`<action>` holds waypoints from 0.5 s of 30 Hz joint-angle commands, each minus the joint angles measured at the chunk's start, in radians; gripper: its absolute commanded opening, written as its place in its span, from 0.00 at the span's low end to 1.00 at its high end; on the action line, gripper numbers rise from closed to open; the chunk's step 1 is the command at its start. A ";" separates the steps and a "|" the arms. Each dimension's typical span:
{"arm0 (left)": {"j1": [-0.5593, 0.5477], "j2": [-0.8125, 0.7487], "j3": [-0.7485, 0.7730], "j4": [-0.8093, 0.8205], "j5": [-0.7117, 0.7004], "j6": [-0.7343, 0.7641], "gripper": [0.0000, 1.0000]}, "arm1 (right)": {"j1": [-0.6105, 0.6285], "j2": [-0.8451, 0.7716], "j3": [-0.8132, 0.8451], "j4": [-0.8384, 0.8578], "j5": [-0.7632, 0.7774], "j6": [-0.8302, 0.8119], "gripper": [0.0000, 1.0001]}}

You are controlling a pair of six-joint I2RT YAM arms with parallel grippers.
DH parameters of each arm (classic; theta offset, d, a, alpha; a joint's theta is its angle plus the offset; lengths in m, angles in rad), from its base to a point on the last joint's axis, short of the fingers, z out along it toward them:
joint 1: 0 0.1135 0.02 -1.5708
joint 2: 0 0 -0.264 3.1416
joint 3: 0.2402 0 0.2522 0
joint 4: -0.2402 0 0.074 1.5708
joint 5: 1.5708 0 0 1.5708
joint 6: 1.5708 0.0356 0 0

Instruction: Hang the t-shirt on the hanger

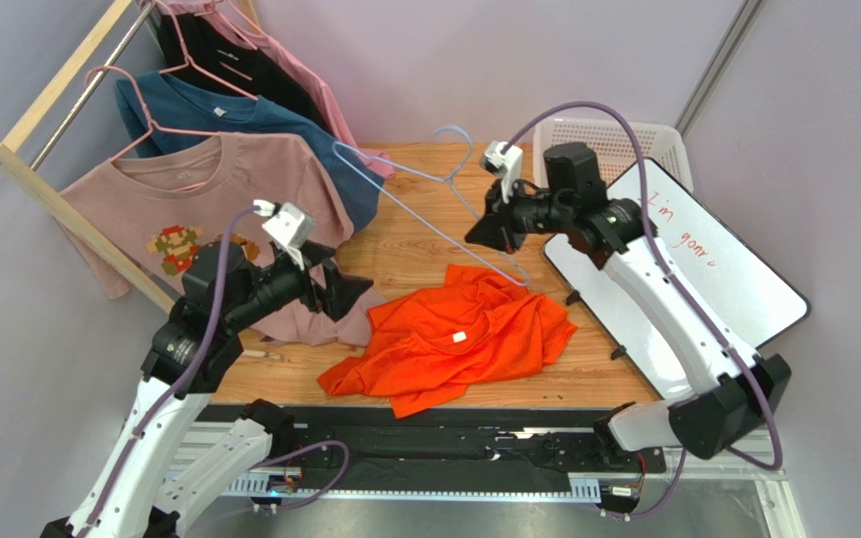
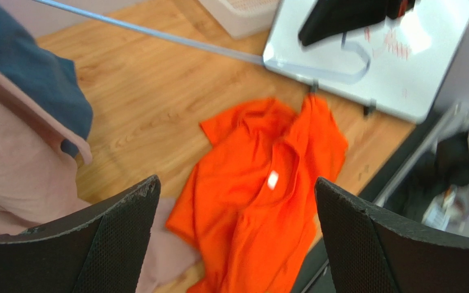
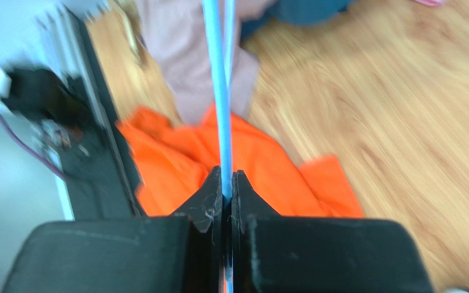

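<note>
Right gripper (image 3: pixel 227 183): clamped the thin light-blue wire hanger (image 3: pixel 217 91), upper centre.
Left gripper (image 2: pixel 236 183): gaped wide, empty, at left.
Bright orange cotton t-shirt (image 1: pixel 452 342): lay crumpled mid-frame; likely limp and light; the collar by the white label (image 1: pixel 459 335) looked the best hold.

Left pincer (image 2: pixel 236 183): jaws wide apart, nothing between the two black textured fingers (image 2: pixel 121 244); it hangs above the surface (image 2: pixel 151 97), light wood.

T-shirt (image 2: pixel 261 207): orange, crumpled, lying on the surface directly beneath the gap. Small white label (image 2: pixel 273 179) faces up at the neck.

Hanger (image 2: pixel 218 48): light-blue wire, off the surface, running from upper left to a bend in front of the whiteboard (image 2: pixel 426 73). A black right pincer (image 2: pixel 341 18) sits just above that bend; contact not resolvable here.

Left edge: pink shirt (image 2: pixel 10 171) in front of a teal shirt (image 2: pixel 29 73). White basket (image 2: pixel 243 9) at the top edge.
</note>
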 commanded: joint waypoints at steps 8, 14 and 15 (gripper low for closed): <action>-0.006 0.093 0.022 -0.611 0.349 0.861 0.99 | -0.035 -0.281 -0.211 -0.663 0.083 -0.811 0.00; -0.009 0.227 -0.009 -0.630 0.400 1.077 0.93 | -0.035 -0.270 -0.233 -0.830 0.144 -0.920 0.00; -0.012 0.269 -0.010 -0.622 0.398 1.126 0.91 | -0.037 -0.263 -0.236 -0.841 0.155 -0.926 0.00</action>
